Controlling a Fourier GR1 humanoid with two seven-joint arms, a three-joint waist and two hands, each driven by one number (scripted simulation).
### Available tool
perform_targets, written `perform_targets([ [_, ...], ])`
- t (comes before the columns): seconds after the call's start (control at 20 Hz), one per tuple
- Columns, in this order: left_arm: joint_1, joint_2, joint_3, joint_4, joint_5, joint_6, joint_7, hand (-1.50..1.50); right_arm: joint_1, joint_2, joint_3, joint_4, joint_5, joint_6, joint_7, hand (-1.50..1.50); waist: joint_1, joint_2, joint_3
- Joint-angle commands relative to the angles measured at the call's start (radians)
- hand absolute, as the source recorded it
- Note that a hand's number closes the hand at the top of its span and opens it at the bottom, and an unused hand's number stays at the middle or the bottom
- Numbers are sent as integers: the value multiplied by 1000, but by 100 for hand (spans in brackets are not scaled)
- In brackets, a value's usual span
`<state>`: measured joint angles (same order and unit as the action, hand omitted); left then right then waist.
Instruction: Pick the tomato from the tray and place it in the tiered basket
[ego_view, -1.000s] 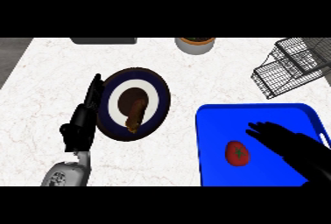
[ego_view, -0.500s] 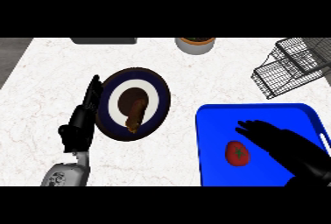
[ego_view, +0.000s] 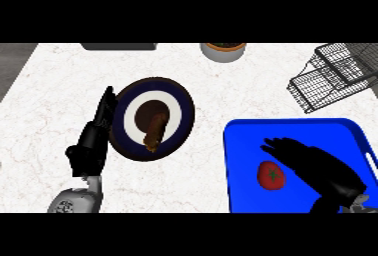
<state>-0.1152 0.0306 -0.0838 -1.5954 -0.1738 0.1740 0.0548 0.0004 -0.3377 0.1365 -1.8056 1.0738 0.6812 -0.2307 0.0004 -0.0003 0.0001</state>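
A red tomato (ego_view: 271, 175) with a green stem mark lies in the blue tray (ego_view: 244, 145) at the lower right. My right hand (ego_view: 310, 162) hovers over the tray just right of the tomato, fingers straight and pointing up-left, holding nothing. The wire tiered basket (ego_view: 336, 75) stands at the upper right, beyond the tray. My left hand (ego_view: 92, 140) rests open along the left rim of a dark plate, fingers pointing away from me.
A dark blue plate (ego_view: 181, 107) with a white ring holds a brown food item (ego_view: 153, 125) left of the tray. A small bowl (ego_view: 223, 50) sits at the far edge, with a dark flat object (ego_view: 118, 46) to its left.
My right hand has slid left over the tray, closing in on the tomato's right side. The tomato and my left hand have stayed in place.
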Motion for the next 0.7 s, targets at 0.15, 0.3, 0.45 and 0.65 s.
perform_targets([
  [0.15, -4, -8, 13, 20, -3, -7, -23, 0, -55, 63, 28, 82, 39, -15, 22, -150, 0, 0, 0],
  [0.3, 29, -21, -10, -41, -20, 2, 14, 0, -3, 51, 13, 47, 37, -36, -2, -150, 0, 0, 0],
  [0.45, -7, -29, -11, 76, -27, 33, -45, 0, 6, 46, -6, 32, 20, -27, -17, -150, -3, 0, 0],
  [0.65, -6, -17, 28, 65, 1, -8, -61, 0, -40, 56, -4, 177, 37, -84, -60, -150, 0, 0, 0],
])
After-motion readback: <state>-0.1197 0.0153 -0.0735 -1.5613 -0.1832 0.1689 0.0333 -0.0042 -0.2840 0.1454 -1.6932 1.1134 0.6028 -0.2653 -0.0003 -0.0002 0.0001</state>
